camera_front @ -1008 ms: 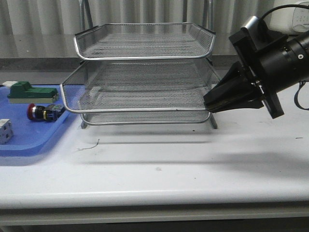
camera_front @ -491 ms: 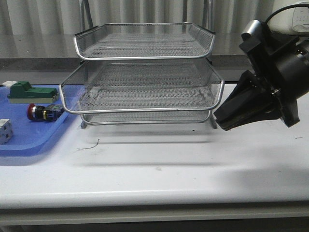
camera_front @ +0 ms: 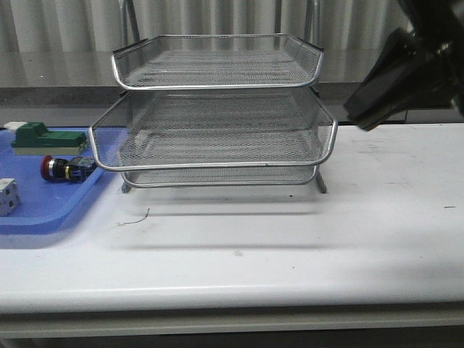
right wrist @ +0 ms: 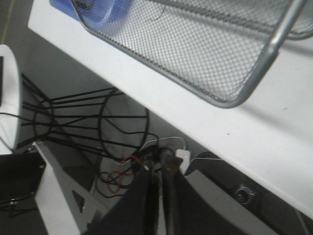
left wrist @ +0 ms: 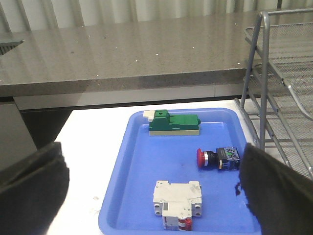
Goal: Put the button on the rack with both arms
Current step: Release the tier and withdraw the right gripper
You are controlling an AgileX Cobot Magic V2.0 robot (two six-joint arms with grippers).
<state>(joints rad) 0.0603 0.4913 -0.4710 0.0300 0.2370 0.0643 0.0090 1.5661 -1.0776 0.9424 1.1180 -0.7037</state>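
The button (camera_front: 65, 168), with red head and black body, lies on its side on the blue tray (camera_front: 43, 210) left of the rack (camera_front: 217, 165). The three-tier wire rack stands mid-table. In the left wrist view my left gripper (left wrist: 151, 161) is open wide and empty above the tray, with the button (left wrist: 217, 158) near its one finger (left wrist: 274, 196). The left gripper is out of the front view. My right gripper (camera_front: 360, 119) is shut and empty, raised to the right of the rack. In the right wrist view its closed fingertips (right wrist: 159, 169) point past the table edge, below a rack corner (right wrist: 266, 58).
A green block (camera_front: 45, 138) and a white breaker cube (camera_front: 6, 196) share the blue tray; both show in the left wrist view, the block (left wrist: 173, 123) and the cube (left wrist: 177, 203). A grey counter (left wrist: 122, 54) runs behind the table. Cables and a wire stand (right wrist: 83, 122) lie on the floor.
My right gripper has pulled away from the rack's middle tier corner, moving up and to the right. The rack, tray and button have not moved.
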